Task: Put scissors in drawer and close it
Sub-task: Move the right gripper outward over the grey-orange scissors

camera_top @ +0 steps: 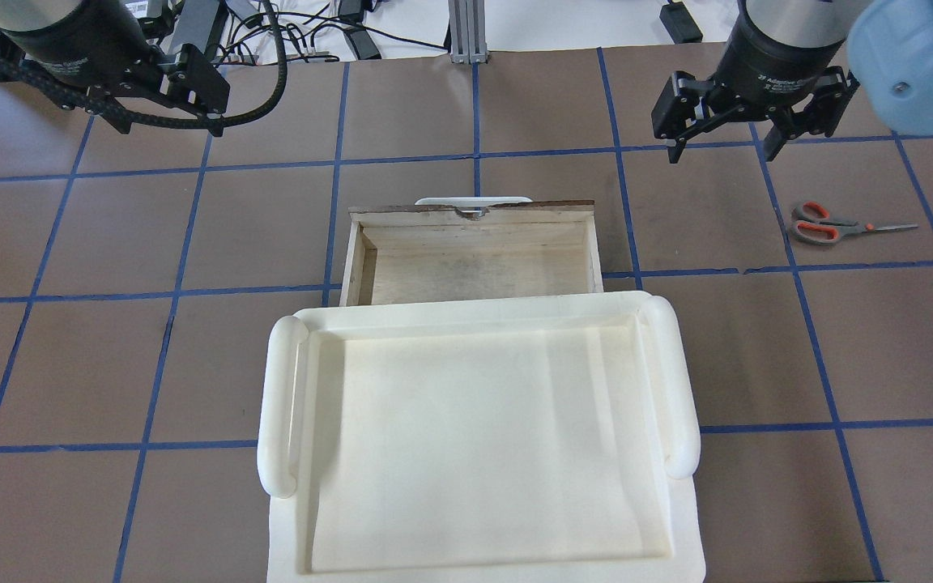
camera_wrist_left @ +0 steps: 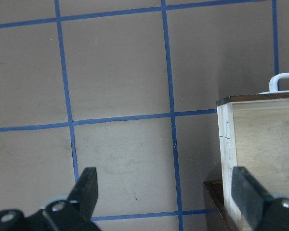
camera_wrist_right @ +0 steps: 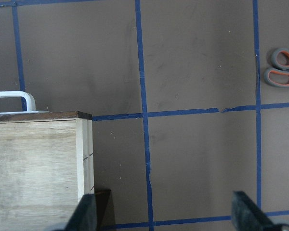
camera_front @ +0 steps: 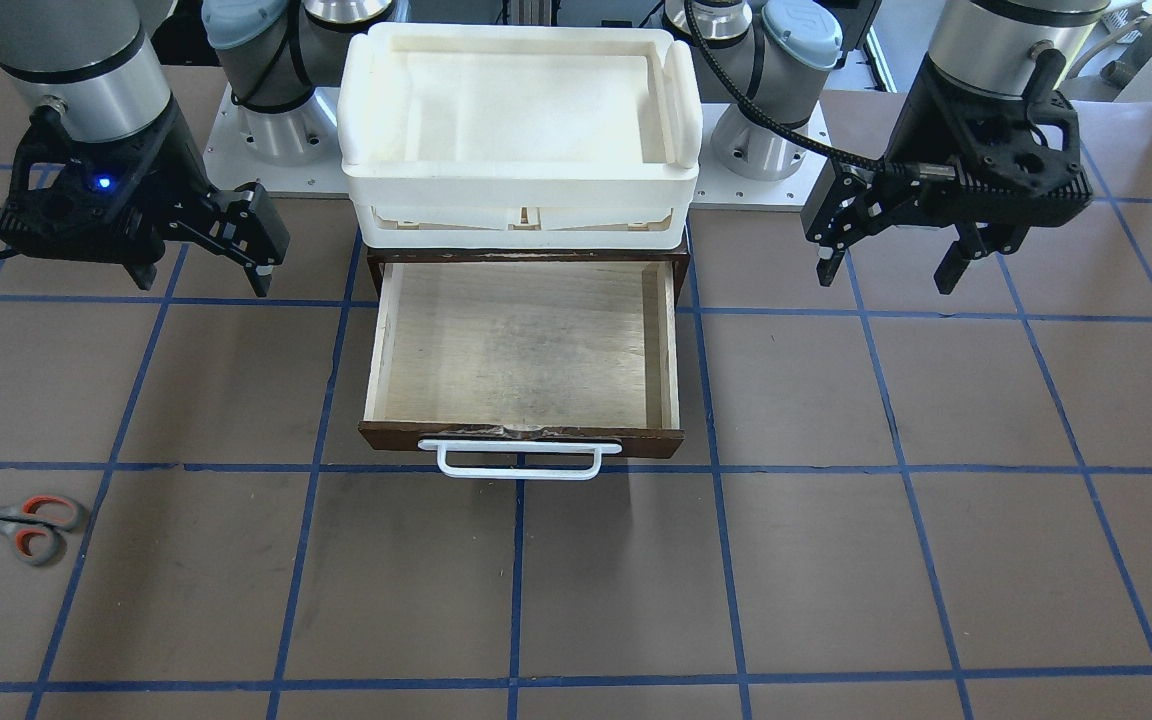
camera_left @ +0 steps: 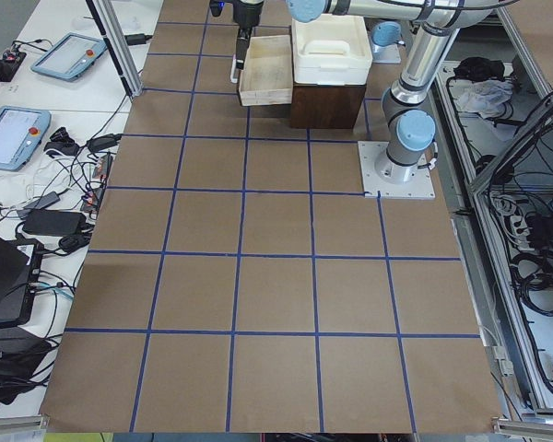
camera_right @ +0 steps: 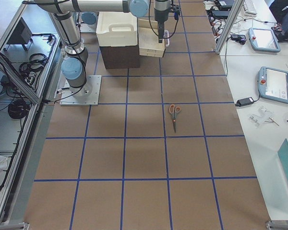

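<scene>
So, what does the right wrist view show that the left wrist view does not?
Only the right wrist view: the scissors, just their grey handles with orange-red loops, cut off by the frame's right edge. Only the left wrist view: the opposite front corner of the drawer; no scissors there. Both: the drawer pulled open with pale wood inside, its white handle, the brown table with blue lines, and, at the bottom edge, that arm's own jaws standing open.

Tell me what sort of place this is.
Probably a robotics lab work cell: two robot arms bolted at a table gridded with blue tape, teach pendants and loose cables on the side benches.
</scene>
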Action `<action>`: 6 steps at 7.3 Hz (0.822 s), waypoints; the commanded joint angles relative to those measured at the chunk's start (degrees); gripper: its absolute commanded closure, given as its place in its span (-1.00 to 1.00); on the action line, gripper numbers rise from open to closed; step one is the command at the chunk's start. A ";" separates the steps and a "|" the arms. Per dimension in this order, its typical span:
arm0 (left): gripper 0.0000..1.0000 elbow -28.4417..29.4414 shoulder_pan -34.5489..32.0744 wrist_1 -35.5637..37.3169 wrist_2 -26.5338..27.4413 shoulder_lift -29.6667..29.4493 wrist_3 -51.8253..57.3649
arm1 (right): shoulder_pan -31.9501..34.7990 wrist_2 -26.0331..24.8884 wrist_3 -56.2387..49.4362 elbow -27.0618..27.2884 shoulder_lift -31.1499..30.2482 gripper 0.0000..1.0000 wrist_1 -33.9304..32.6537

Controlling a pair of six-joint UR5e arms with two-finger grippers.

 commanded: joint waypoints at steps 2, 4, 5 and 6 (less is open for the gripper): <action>-1.00 -0.64 -0.20 1.88 -0.27 -1.43 0.13 | -9.06 0.63 -27.76 0.09 1.10 -1.00 0.02; -1.00 -2.73 0.06 1.97 0.35 -3.61 0.21 | -13.48 0.90 -40.53 0.17 3.21 -1.00 -1.55; -1.00 -2.92 0.06 1.97 0.35 -3.80 0.13 | -14.71 0.98 -50.34 0.09 4.78 -1.00 -2.26; -1.00 -3.01 -0.02 1.63 0.44 -3.55 0.13 | -16.03 0.90 -60.10 0.17 6.54 -1.00 -2.27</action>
